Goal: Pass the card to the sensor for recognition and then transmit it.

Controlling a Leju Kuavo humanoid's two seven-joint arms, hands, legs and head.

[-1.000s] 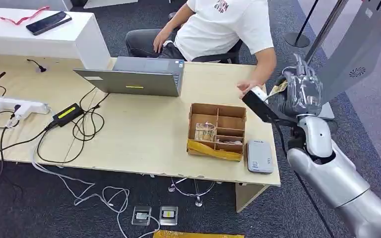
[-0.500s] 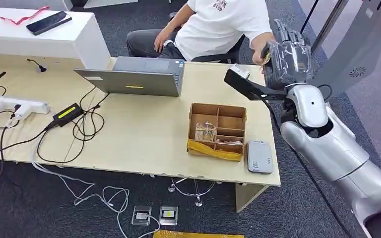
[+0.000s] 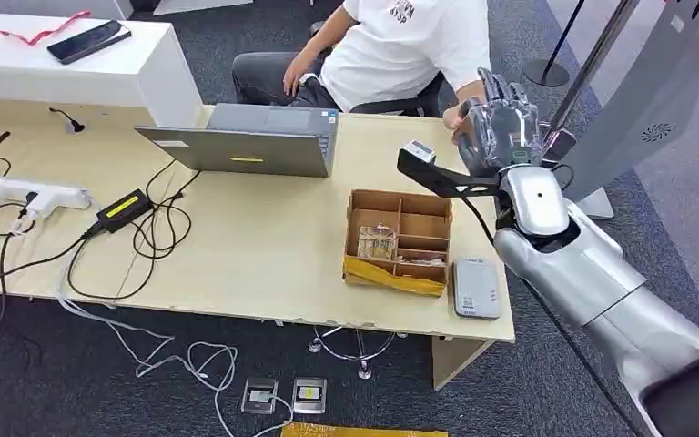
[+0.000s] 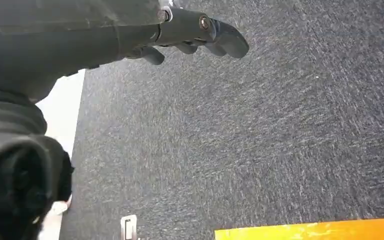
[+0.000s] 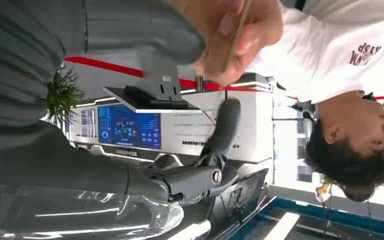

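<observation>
My right hand (image 3: 499, 127) is raised over the table's far right corner, its fingers (image 5: 223, 131) stretched out and apart from the thumb (image 5: 177, 37). A seated person's hand (image 3: 458, 116) meets it there. In the right wrist view that person's hand (image 5: 230, 30) pinches the thin card (image 5: 240, 22), seen edge-on, right beside my thumb. My fingers are right next to the card. The grey card sensor (image 3: 476, 287) lies flat at the table's near right corner. My left hand (image 4: 200, 32) hangs over the dark carpet and holds nothing.
A partitioned cardboard box (image 3: 399, 238) with small items stands left of the sensor. A laptop (image 3: 255, 141), a power brick (image 3: 124, 209) and tangled cables (image 3: 155, 232) cover the table's middle and left. A grey kiosk panel (image 3: 655, 82) rises at the right.
My right arm has swung up and away from beside the table toward the seated person, carrying the card. The person's hand has risen to meet it and now pinches the card.
</observation>
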